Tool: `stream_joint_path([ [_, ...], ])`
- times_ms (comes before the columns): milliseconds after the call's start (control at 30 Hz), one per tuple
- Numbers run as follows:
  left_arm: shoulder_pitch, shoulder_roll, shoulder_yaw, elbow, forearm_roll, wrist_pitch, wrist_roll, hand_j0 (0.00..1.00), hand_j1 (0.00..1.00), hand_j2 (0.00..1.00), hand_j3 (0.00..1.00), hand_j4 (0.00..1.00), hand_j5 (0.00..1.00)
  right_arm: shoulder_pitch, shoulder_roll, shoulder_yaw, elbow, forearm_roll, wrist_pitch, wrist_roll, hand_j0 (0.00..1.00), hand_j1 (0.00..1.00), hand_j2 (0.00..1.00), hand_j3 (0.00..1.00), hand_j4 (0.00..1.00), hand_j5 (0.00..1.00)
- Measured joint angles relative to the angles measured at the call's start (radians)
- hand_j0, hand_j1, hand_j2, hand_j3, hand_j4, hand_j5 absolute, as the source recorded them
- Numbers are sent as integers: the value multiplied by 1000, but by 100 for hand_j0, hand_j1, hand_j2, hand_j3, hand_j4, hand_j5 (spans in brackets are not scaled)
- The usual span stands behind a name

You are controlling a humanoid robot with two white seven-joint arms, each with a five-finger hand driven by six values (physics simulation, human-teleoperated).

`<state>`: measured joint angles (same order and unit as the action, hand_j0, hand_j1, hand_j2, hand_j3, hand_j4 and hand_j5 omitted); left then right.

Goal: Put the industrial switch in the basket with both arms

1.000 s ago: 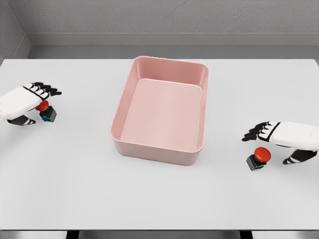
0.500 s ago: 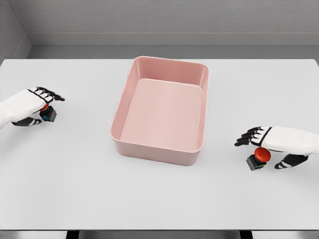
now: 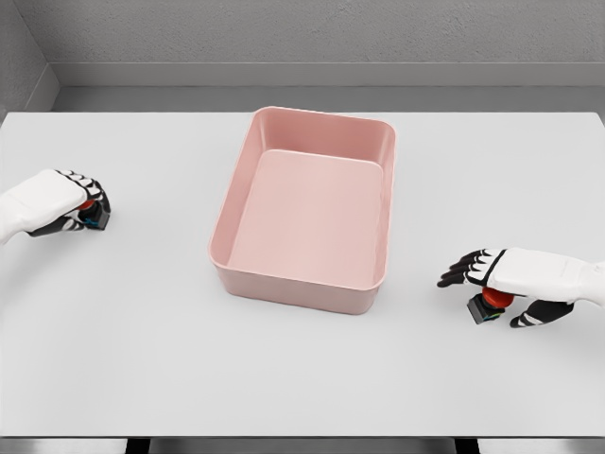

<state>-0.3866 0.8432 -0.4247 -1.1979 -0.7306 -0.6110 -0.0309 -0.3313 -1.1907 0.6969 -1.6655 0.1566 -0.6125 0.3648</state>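
Hands, two. Left hand (image 3: 59,202): at the counter's left edge, fingers curled down over a switch (image 3: 93,216), closed around it; only a sliver of its red button and dark base shows beneath the fingertips. Right hand (image 3: 510,275): at the right side of the counter, palm down over the second switch (image 3: 488,305), fingers stretched forward and loosely spread, thumb reaching down behind; the hand covers the red button from above, but whether it grips cannot be told. Switches, two: each a small dark box with a red button on top, both resting on the counter, one at each side, well apart from one another and both outside the basket. Basket (image 3: 232,224), one: pink, rectangular, rounded corners, open top, standing at the middle of the counter between the two hands, nothing inside. Counter (image 3: 302,378), one: white, flat, carrying all items. Beyond its far edge, a grey wall (image 3: 302,33).
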Motion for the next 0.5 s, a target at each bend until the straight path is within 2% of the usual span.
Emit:
stream_joint_path([
  [200,6,9,5,-108,4,-1,-3,29,29,29,29,29,29,2,-2,0,0,0,0,8,86,86,86,86,86,86],
  [500,5,12,10,-249,10,0,-4,29,29,29,29,29,29,5,-6,0,0,0,0,19,83,83,83,83,83,83],
])
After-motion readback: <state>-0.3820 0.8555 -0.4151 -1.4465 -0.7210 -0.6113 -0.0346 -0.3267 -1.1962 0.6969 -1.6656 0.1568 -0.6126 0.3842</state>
